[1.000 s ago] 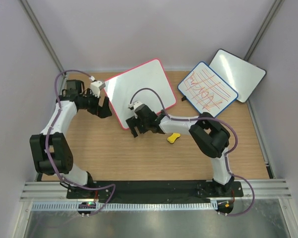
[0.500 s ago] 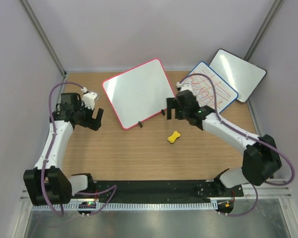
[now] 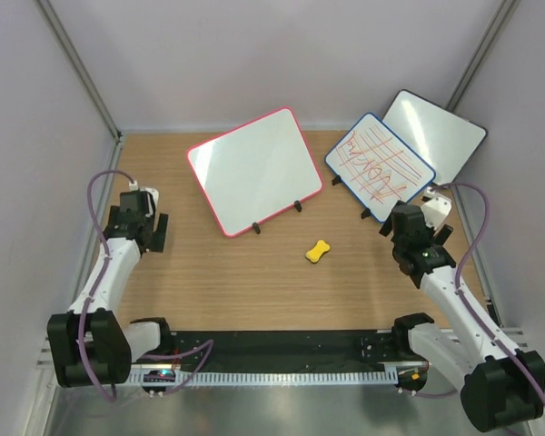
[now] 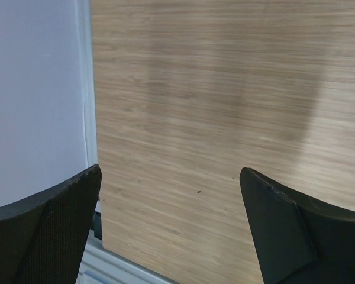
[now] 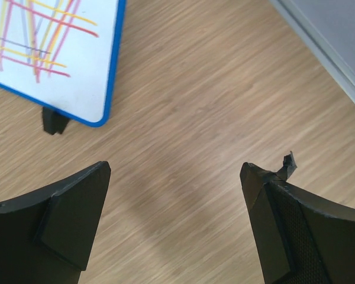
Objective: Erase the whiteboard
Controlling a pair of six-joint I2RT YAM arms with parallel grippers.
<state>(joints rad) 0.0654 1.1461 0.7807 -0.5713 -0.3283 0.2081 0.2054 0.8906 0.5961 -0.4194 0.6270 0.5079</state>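
Red-framed whiteboard (image 3: pixel 254 171), blank, propped; left end effector (image 4: pixel 170 177) and right end effector (image 5: pixel 176 168) wide, empty, well apart from it

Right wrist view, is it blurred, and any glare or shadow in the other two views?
Right wrist view: table grain smeared, blue-framed board slightly soft. Top external view: pale glare streaks on the whiteboard and the black-framed board. Left wrist view: clearer grain, a broad soft shadow across the table.

We count 3 boards: whiteboard (image 3: pixel 254 171) at 12, blue-framed board (image 3: pixel 379 170) at 1, black-framed board (image 3: pixel 436 134) at 2. 1 small yellow object (image 3: pixel 319 251).
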